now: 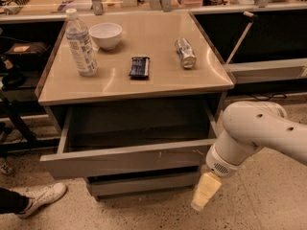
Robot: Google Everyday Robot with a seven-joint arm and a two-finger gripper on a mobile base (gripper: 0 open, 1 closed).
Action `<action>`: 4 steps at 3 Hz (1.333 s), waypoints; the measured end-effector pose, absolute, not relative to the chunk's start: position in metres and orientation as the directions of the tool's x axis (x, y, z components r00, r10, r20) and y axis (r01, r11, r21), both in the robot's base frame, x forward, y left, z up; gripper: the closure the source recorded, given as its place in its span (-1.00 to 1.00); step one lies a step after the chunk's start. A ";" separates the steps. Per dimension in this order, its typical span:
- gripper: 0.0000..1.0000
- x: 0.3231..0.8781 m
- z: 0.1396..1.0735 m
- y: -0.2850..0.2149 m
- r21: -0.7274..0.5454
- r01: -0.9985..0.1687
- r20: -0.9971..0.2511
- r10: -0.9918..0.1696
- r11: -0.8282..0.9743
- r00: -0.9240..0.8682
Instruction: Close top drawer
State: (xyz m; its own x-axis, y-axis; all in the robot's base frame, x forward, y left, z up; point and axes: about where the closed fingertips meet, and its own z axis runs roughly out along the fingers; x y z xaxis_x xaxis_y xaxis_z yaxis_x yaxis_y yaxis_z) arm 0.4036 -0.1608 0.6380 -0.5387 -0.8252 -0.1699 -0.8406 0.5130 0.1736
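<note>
The top drawer (129,159) of the cabinet stands pulled out, its plain grey inside (136,123) empty. Its flat front panel has small white scuffs right of centre. My white arm (259,133) reaches in from the right, with its wrist against the right end of the drawer front. My gripper (206,191) hangs just below and in front of that right end, pointing down at the floor.
On the tan cabinet top (158,83) are a water bottle (81,44), a white bowl (106,35), a dark snack bar (139,66) and a can lying on its side (185,52). A lower drawer front (144,183) sits below. A shoe (41,199) is at the lower left.
</note>
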 end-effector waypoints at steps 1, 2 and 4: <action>-0.78 0.404 0.638 -0.161 0.174 -0.841 -0.170 -0.825 0.513 -0.539; -0.31 0.404 0.638 -0.161 0.174 -0.841 -0.170 -0.825 0.513 -0.539; 0.62 0.404 0.638 -0.161 0.173 -0.841 -0.170 -0.825 0.513 -0.539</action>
State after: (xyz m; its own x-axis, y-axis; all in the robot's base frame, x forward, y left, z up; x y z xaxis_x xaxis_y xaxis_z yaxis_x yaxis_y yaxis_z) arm 0.4036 -0.1608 0.6380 -0.5386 -0.8252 -0.1699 -0.8407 0.5130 0.1735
